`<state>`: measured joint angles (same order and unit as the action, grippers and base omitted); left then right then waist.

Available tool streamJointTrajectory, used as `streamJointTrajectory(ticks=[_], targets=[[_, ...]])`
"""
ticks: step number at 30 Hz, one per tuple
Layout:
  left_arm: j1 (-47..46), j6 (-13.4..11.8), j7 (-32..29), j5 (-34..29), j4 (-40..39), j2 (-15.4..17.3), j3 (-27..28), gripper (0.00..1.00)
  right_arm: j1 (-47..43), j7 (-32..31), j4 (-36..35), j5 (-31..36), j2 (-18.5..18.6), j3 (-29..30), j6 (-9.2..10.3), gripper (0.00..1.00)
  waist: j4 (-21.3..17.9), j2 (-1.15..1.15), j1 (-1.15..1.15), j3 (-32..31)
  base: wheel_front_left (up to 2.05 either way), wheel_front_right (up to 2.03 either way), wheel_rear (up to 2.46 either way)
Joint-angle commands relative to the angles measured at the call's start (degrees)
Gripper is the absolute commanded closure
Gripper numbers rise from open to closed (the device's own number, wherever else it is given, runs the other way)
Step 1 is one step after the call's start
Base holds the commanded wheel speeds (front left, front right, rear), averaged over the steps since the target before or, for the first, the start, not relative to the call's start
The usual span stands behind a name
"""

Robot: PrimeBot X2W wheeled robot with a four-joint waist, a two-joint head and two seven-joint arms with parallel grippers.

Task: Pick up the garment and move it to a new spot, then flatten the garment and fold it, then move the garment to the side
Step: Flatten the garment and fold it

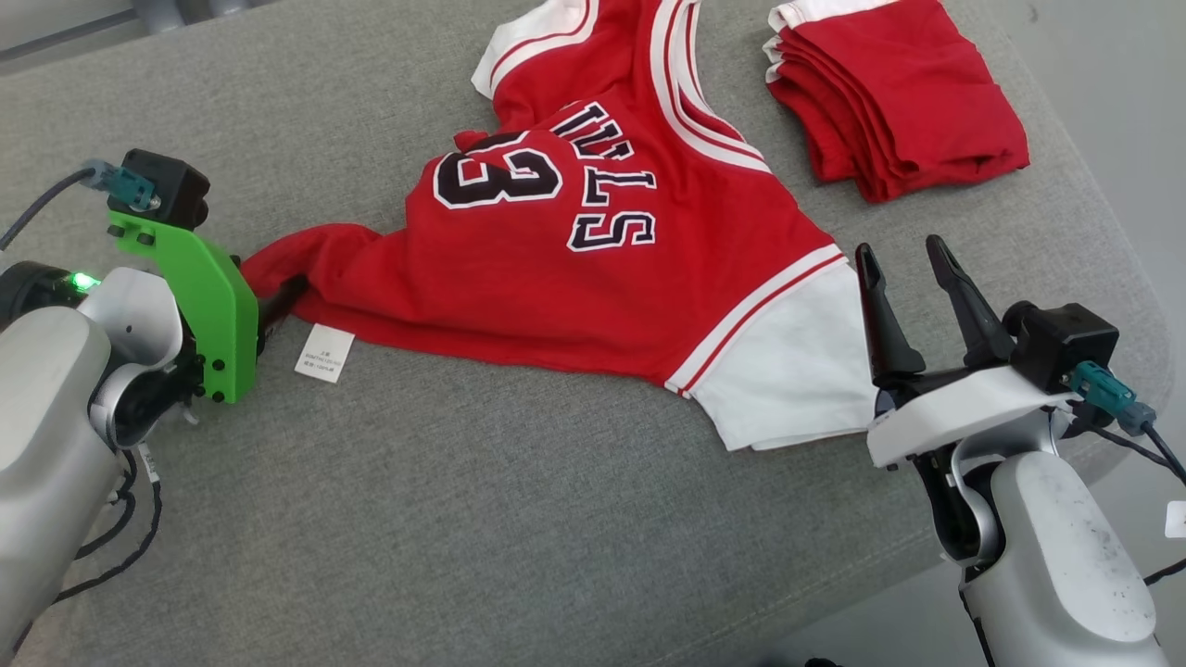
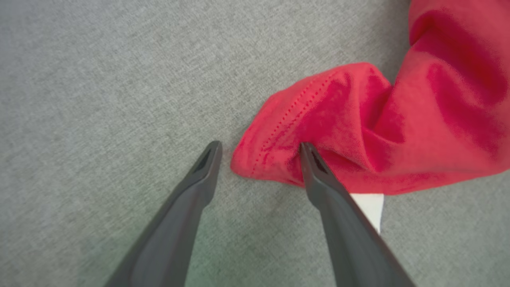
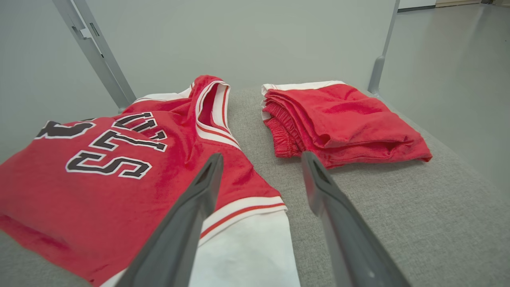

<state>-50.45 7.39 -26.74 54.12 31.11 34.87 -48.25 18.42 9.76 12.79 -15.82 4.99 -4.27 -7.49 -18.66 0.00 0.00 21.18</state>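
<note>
1. Two pincers are in view and both stand wide open; neither one has hold of anything.
2. The garment (image 1: pixel 574 278) lies spread on the grey counter (image 1: pixel 463 519). It is red, with white sleeves and striped trim.
3. Its black letters with white outline are sideways in the head view. "ULLS" can be read; the first letter is lost in a fold. Next to them is a big "3", and beside it part of another digit that cannot be told.
4. A small white tag (image 1: pixel 324 353) hangs out from the lower hem. Its print is too small to read.
5. The left pincer (image 2: pixel 259 148) is at the bunched hem corner. One fingertip (image 2: pixel 308 159) is against the red cloth and the other is over bare counter.
6. The right pincer (image 1: pixel 901 250) is just beside the white sleeve.
7. A folded red garment (image 1: pixel 899 102) lies apart, at the far right of the counter.
</note>
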Motion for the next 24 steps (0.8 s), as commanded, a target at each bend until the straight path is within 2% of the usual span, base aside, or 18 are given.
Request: streamJointTrajectory(ticks=[1,5,6,8,15,24], targets=[[-1.26,0.17,0.33,0.96,0.80,0.80,-0.84,0.00,0.98,0.50,0.30,-0.22,-0.08,-0.08,0.00,0.00,-0.80,0.00,0.00,0.88,0.00,0.00,0.00],[-2.05,0.05,-0.06,2.58,3.73,1.31,-3.36,0.00,1.33,0.37,0.90,-0.31,-0.06,-0.31,0.00,0.00,-0.81,0.00,0.00,1.18,0.00,0.00,0.00],[-2.16,0.05,-0.52,3.30,3.98,1.40,-4.17,0.12,1.44,0.45,1.02,-0.26,-0.02,-0.36,0.00,0.00,-0.78,0.00,0.00,1.13,0.00,0.00,0.00],[-2.22,0.05,-0.90,4.36,3.68,1.92,-5.89,1.00,1.35,0.49,1.25,-0.16,0.19,-0.16,0.01,0.00,-0.48,0.00,0.00,0.70,0.00,0.00,0.00],[-2.39,0.05,1.84,8.34,0.58,2.32,-9.26,1.00,-0.73,-0.47,1.20,0.56,1.55,1.65,0.00,0.00,3.07,0.00,0.00,-3.48,0.00,0.00,0.00],[1.70,0.05,1.11,14.85,-1.56,4.12,-11.30,1.00,-3.36,-4.37,0.20,0.47,3.94,2.20,0.00,0.00,11.10,0.00,0.00,-9.93,0.00,0.00,0.00]])
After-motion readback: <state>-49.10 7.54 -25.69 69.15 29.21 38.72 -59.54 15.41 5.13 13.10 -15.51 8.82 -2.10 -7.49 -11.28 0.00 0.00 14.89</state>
